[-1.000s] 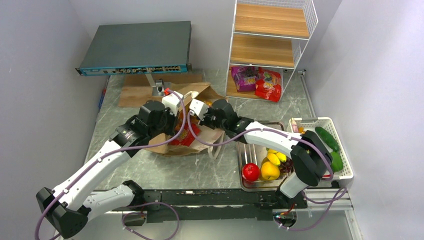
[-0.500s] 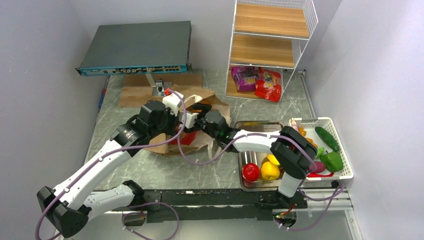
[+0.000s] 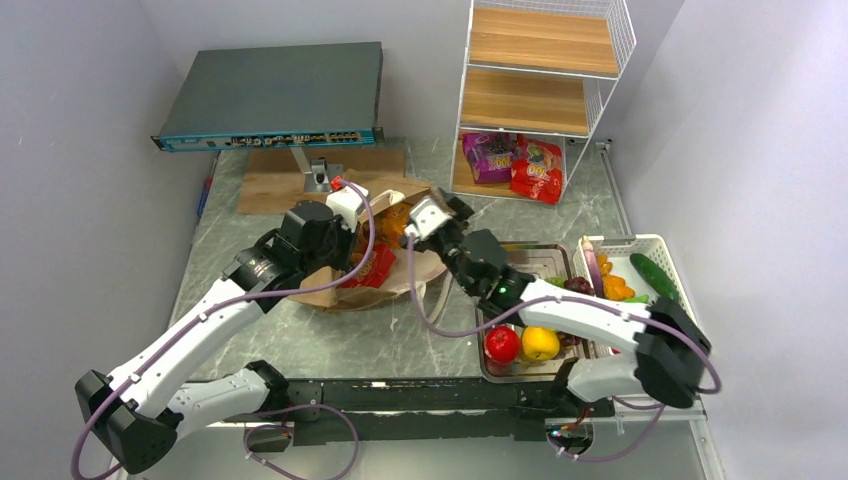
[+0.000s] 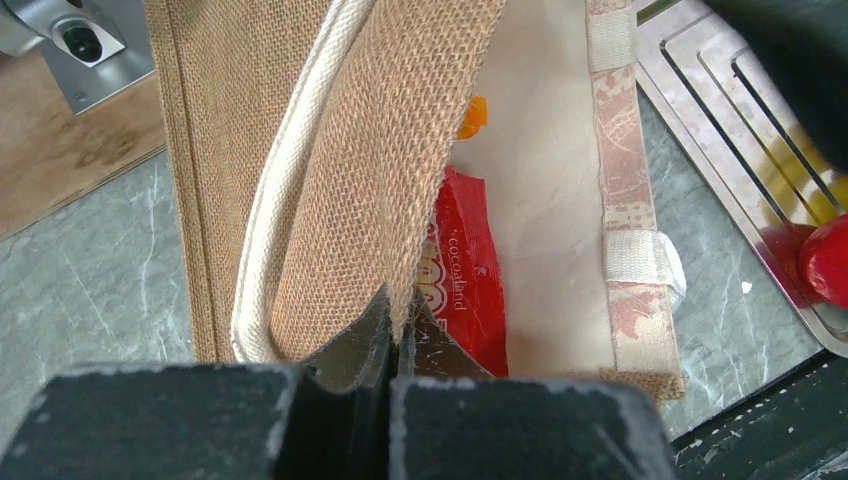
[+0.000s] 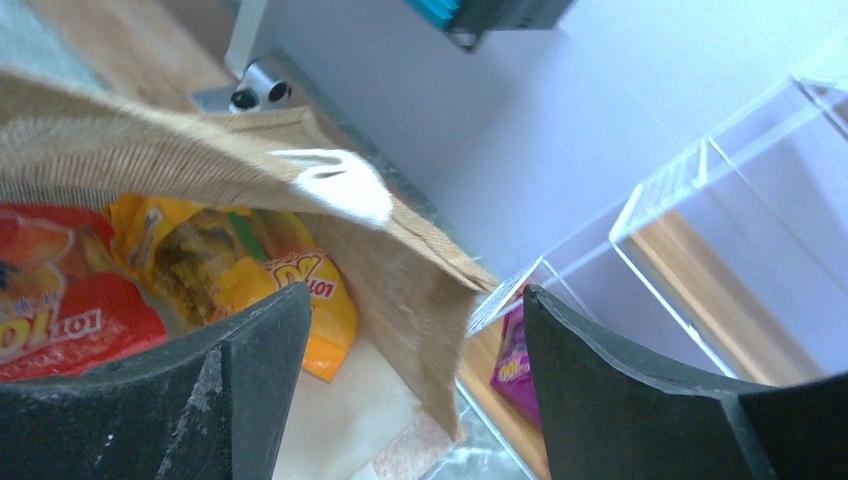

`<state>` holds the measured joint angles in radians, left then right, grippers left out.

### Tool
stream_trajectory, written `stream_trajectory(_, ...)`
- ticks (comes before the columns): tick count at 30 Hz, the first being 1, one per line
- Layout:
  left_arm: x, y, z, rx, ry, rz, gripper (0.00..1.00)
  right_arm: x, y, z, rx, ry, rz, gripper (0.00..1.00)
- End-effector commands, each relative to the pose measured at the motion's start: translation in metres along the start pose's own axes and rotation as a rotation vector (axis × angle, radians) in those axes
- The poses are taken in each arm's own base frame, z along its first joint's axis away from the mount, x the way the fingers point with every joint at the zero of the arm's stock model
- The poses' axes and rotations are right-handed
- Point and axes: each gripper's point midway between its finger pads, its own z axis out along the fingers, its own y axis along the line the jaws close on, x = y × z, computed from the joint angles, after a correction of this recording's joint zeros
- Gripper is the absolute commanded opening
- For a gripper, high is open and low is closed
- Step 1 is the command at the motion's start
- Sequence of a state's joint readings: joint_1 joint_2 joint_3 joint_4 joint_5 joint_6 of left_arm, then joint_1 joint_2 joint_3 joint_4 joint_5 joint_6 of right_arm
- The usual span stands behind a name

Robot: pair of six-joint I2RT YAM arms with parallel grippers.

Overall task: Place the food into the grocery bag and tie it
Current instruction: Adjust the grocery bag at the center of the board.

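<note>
The grocery bag (image 3: 400, 262), brown and woven with cream handles, lies open on the table. My left gripper (image 3: 345, 222) is shut on its near rim (image 4: 400, 300), beside a cream handle (image 4: 285, 190). A red snack packet (image 4: 465, 265) and an orange-yellow packet (image 5: 300, 290) lie inside. My right gripper (image 3: 432, 212) hangs open at the bag's mouth, and the bag's far flap (image 5: 425, 290) stands between its fingers untouched. A red apple (image 3: 502, 343) and yellow fruit (image 3: 540, 343) lie in the metal tray (image 3: 522, 252). A cucumber (image 3: 652, 275) lies in the white basket (image 3: 690, 320).
A wire shelf rack (image 3: 535, 90) at the back holds a purple packet (image 3: 488, 155) and a red packet (image 3: 537, 168). A grey flat box (image 3: 275, 95) stands on a mount over a wooden board (image 3: 270, 180) at the back left. Walls close in on both sides.
My right gripper has opened and drawn back up and to the right, out of the bag's mouth. An orange packet now shows inside the bag. The left gripper has kept its hold.
</note>
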<state>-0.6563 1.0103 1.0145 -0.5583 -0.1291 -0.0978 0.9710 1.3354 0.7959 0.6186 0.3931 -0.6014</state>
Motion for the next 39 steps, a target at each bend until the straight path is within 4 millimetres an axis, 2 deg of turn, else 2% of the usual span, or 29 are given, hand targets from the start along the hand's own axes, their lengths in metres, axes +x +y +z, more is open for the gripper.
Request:
stream_trajectory(1, -0.023, 0.000, -0.005, -0.007, -0.076, -0.011, 0.00, 0.017, -0.027, -0.033, 0.135, 0.116, 0.336, 0.84)
stream_trajectory(4, -0.022, 0.000, -0.005, -0.007, -0.075, -0.012, 0.00, 0.034, -0.023, -0.048, 0.147, 0.202, 0.555, 0.87)
stream_trajectory(8, -0.022, 0.000, -0.005, -0.003, -0.075, -0.013, 0.00, 0.054, 0.002, -0.062, 0.117, 0.345, 0.746, 0.87)
stream_trajectory(13, -0.022, -0.001, -0.004, -0.001, -0.069, -0.010, 0.00, 0.056, 0.032, -0.072, 0.031, 0.419, 1.077, 0.87)
stream_trajectory(17, -0.022, -0.001, -0.004, -0.004, -0.071, -0.012, 0.00, 0.068, 0.033, -0.078, 0.046, 0.468, 1.279, 0.86)
stream_trajectory(21, -0.022, -0.001, -0.004, -0.003, -0.072, -0.012, 0.00, 0.093, 0.032, -0.081, 0.044, 0.542, 1.448, 0.84)
stream_trajectory(23, -0.022, -0.001, -0.004, -0.003, -0.071, -0.011, 0.00, 0.104, 0.041, -0.085, 0.011, 0.592, 1.537, 0.83)
stream_trajectory(27, -0.023, -0.001, -0.005, -0.004, -0.075, -0.010, 0.00, 0.119, 0.059, -0.085, -0.041, 0.640, 1.641, 0.81)
stream_trajectory(31, -0.023, -0.001, -0.005, -0.002, -0.075, -0.010, 0.00, 0.122, 0.074, -0.080, -0.096, 0.660, 1.686, 0.78)
stream_trajectory(35, -0.023, -0.001, -0.005, -0.001, -0.073, -0.009, 0.00, 0.127, 0.081, -0.074, -0.104, 0.676, 1.718, 0.75)
stream_trajectory(37, -0.022, -0.001, -0.004, -0.003, -0.071, -0.009, 0.00, 0.129, 0.083, -0.070, -0.106, 0.673, 1.726, 0.70)
stream_trajectory(39, -0.023, -0.001, -0.005, -0.003, -0.073, -0.009, 0.00, 0.130, 0.084, -0.065, -0.113, 0.670, 1.720, 0.60)
